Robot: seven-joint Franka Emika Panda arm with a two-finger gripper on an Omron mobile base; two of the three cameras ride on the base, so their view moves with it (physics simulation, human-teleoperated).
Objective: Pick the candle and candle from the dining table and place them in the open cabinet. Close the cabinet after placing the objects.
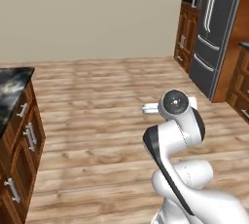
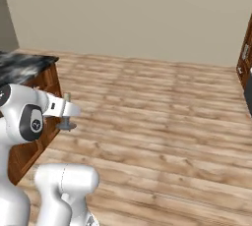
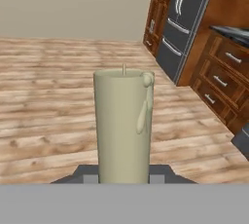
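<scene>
Tall thin cream candle on a small round grey base [image 3: 124, 125]: held upright in the gripper [image 2: 65, 122], fingers closed on its lower part. In the hand view the candle stands straight up the middle, a wax drip running down its upper right edge and a short wick at the top; the grey gripper hides the base at the foot.

In the right base view the candle is small, just off the end of the white arm [image 2: 29, 117], carried in the air above the light wooden plank floor [image 2: 162, 122], clear of the desk.

Black marbled stone-look desk over brown wooden fronts [image 1: 12, 91]: at the left edge of both base views, silver handles on its fronts. Nothing from the task is visible on the part of the top that shows.

Dark grey double-door refrigerator with long silver handles [image 1: 216, 33]: far right, set between reddish-brown wooden cabinets [image 1: 186, 38]. Low wooden drawers with short silver handles [image 3: 219, 82] at right of the hand view. Plain beige wall [image 1: 92, 13] behind.
</scene>
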